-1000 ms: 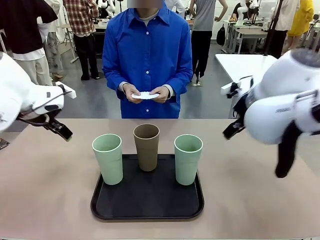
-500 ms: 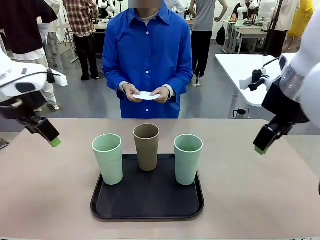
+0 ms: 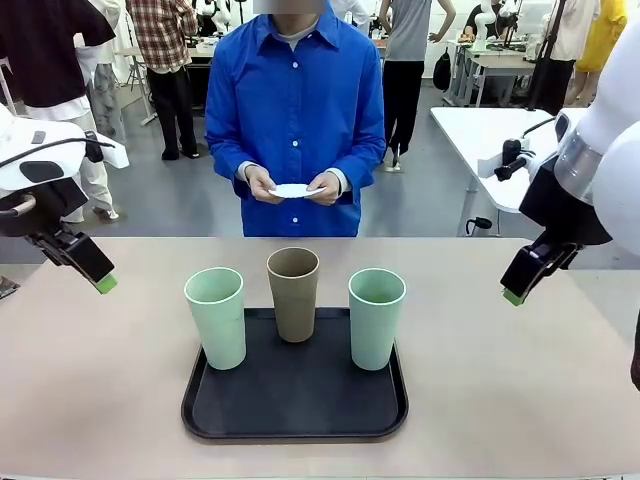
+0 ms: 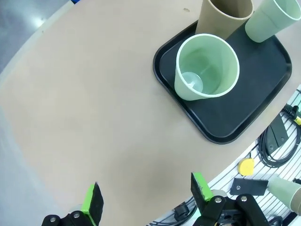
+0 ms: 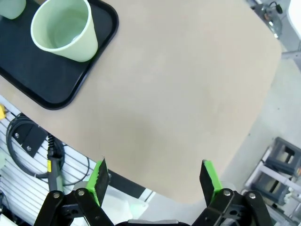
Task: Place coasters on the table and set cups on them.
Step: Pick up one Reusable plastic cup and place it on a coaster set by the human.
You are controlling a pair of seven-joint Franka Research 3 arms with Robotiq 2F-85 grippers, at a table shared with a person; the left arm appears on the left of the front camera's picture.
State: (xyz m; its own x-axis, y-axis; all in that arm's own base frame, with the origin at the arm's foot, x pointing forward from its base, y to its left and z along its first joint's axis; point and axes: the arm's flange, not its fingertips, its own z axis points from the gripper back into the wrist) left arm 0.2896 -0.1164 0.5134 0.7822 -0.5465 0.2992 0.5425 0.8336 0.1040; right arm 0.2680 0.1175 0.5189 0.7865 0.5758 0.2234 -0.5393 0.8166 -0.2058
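Plainly, no task item is in a pincer yet. The left pincer (image 4: 146, 194) hangs fully released above bare counter (image 4: 84, 94), its green pads wide apart and touching nothing. The right pincer (image 5: 154, 176) is likewise spread wide and empty over its own bare stretch of counter, near a rounded edge.

Between the two pincers a black tray (image 3: 295, 420) carries all three cups. The left-side mint cup (image 4: 207, 66) stands closest to the left pincer, ahead of its fingertips and off to one side. The right-side mint cup (image 5: 65, 29) stands closest to the right pincer. The brown cup (image 3: 293, 294) sits between them, a little farther from both. The coasters (image 3: 293, 190) lie beyond the cups from either pincer, held flat in the person's hands (image 3: 325, 187) well above the counter; how many cannot be told.

On handling, as a judgement: the coasters look like thin paper, so they should be very light, limp and easy to crease or tear at the lacy edge. They are best pinched gently at an edge that overhangs the fingers, one at a time. The cups look empty, light and stiff, with a matte wall that should not slip much. Tall and narrow at the foot, they would tip if nudged low. I would close across the upper wall, just below the lip.
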